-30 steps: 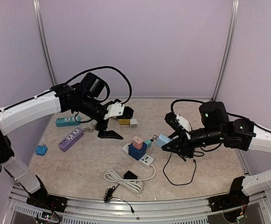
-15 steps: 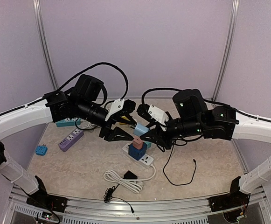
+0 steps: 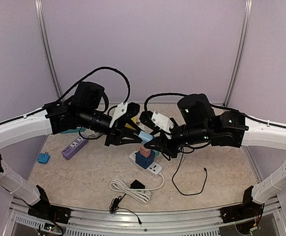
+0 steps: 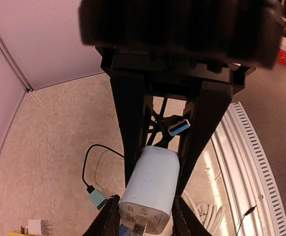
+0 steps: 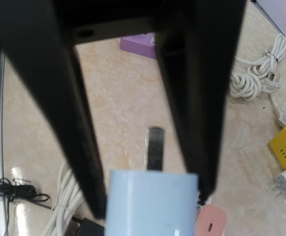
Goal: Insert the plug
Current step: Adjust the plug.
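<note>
The right gripper (image 3: 151, 143) was clamped on the light-blue plug (image 3: 145, 137), with its black fingers (image 5: 66, 123) against the plug's sides and a metal prong (image 5: 155, 147) sticking out beyond them. The left gripper (image 3: 133, 136) met it tip to tip, its fingertips (image 4: 108, 221) close on either side of the plug's other end, though I could not tell whether they pinched it. The plug hung between both tools, above the white power strip (image 3: 155, 168).

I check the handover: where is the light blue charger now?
The light blue charger is in the air at the centre of the top view, between the left claw and right claw, above the white power strip.
</note>
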`<state>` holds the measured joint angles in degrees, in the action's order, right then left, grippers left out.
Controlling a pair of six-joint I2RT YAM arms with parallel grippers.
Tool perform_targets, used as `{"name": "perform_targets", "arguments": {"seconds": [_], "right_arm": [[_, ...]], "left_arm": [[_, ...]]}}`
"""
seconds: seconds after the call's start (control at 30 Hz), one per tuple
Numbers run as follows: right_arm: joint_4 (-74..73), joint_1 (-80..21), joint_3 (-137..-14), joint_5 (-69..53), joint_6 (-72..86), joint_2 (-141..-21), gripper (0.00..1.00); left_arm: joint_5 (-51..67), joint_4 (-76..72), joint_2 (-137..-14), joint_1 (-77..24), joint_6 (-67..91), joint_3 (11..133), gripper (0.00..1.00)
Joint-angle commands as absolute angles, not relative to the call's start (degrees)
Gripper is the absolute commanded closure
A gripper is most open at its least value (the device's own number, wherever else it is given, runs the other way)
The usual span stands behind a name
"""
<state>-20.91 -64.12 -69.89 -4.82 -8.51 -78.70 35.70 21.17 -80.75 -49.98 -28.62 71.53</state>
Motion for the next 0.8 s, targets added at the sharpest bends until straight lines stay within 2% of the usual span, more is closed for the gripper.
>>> {"name": "perform_targets", "arguments": {"seconds": [0.0, 0.1, 0.23, 0.27, 0.3, 0.33, 0.37, 0.4, 0.43, 0.5, 0.6, 0.77], "right_arm": [[-18.9, -64.8, -71.1, -5.3, -9.6, -78.8, 1.00], [-17.4, -64.7, -70.3, -5.4, -9.8, -77.7, 1.00], [-15.1, -64.7, -68.3, -4.1, -9.1, -75.9, 1.00], [-14.1, -64.7, -67.4, -2.9, -8.5, -75.0, 0.92], [-12.5, -64.7, -66.0, -1.6, -7.6, -74.0, 0.66], [-10.4, -64.6, -64.0, -0.6, -6.7, -72.5, 0.46], [-7.2, -64.5, -60.4, 1.5, -5.6, -70.0, 0.32], [-2.7, -64.1, -56.7, 2.3, -4.3, -67.9, 0.23], [4.0, -63.6, -53.4, 1.7, -2.8, -65.9, 0.18], [13.8, -62.3, -47.5, 0.5, 1.7, -62.7, 0.16], [24.3, -61.4, -41.7, 0.6, 6.3, -60.6, 0.19], [25.8, -60.9, -41.5, -5.0, 6.3, -62.7, 0.17]], "left_arm": [[36.6, 18.0, -79.5, -50.4, -27.3, 69.4, 0.80], [36.8, 17.6, -79.4, -50.4, -27.0, 69.1, 1.00], [36.8, 16.3, -79.1, -50.2, -25.9, 68.6, 1.00], [36.7, 15.5, -78.9, -50.0, -24.7, 68.2, 1.00], [37.0, 14.2, -78.8, -49.7, -23.0, 67.9, 1.00], [37.2, 12.0, -78.6, -49.4, -20.2, 67.6, 1.00], [37.5, 10.3, -78.3, -49.0, -18.4, 67.2, 1.00], [37.6, 9.0, -78.2, -48.8, -17.5, 66.8, 1.00], [37.7, 7.9, -78.0, -48.8, -17.3, 66.4, 1.00], [38.0, 5.1, -77.7, -48.6, -16.5, 65.5, 1.00], [39.2, 0.7, -77.7, -48.2, -13.8, 63.8, 1.00], [41.6, -4.6, -78.1, -48.2, -12.7, 62.5, 1.00]]}}
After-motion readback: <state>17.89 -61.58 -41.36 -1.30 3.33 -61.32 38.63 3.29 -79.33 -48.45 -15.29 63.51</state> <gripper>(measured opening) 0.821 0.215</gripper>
